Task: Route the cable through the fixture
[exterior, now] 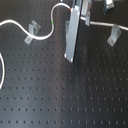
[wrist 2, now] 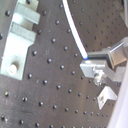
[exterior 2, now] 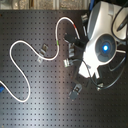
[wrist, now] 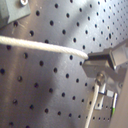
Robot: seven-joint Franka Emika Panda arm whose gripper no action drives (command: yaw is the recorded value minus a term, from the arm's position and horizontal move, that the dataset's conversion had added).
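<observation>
1. The cable [exterior: 27,29] lies in loops on the black perforated board [exterior: 60,95] in both exterior views, with its green band [exterior: 53,25] just beside a metal clip [exterior: 33,31].
2. In both wrist views the gripper [wrist: 102,62] has its fingers clamped on the cable's white run.
3. Another clip [exterior: 114,36] stands at the first exterior view's right.

One white cable [exterior: 20,23] lay on the perforated counter [exterior: 60,95]. The first exterior view showed three metal clip fixtures: [exterior: 33,32], [exterior: 114,36] and [exterior: 107,6]. One end effector [exterior: 70,59] was present.
</observation>
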